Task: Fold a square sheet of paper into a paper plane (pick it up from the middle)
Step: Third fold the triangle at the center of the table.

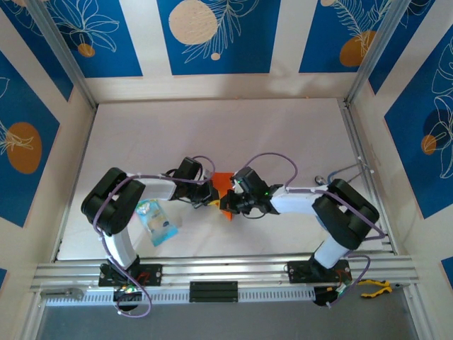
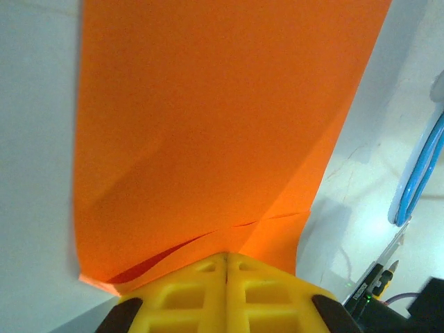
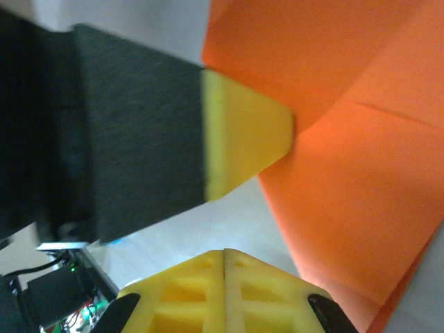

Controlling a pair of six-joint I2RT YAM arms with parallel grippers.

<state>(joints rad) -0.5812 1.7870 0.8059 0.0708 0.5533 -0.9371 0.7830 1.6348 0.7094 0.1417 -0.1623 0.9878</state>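
While the left arm [image 1: 117, 205] and right arm [image 1: 343, 212] meet at mid-table, their wrists cover most of the paper [image 1: 222, 183] from above. Just two orange slivers show between the black housings, so its full outline cannot be made out.

Seen from the left wrist, the paper runs off the top of the frame and its near edge disappears behind the left gripper [image 2: 227, 277]. That gripper is clenched, its tips touching the paper. Whether it pinches the edge or merely presses on it cannot be told. The right gripper [image 3: 224, 277] is also clenched, with nothing visible between its fingers. The paper passes just beside it to the right, its lower corner cut off. A blurred blue loop [image 2: 416, 180] at the edge of the left wrist view cannot be identified.

Two arms, two grippers and one paper are on view. One packet [image 1: 157, 221] lies beside the left arm, and one pair of pliers [image 1: 374, 287] rests off the table [image 1: 212, 134] by the right base.

The paper is thin, matte, bright orange and unmarked. It has straight creases and at least one flap folded over, a dark slit showing between the layers. The fingers [image 3: 243, 139] are yellow moulded plastic with ribbed pockets, mounted on black bodies. The packet is blue and clear plastic, and the table is smooth and white.
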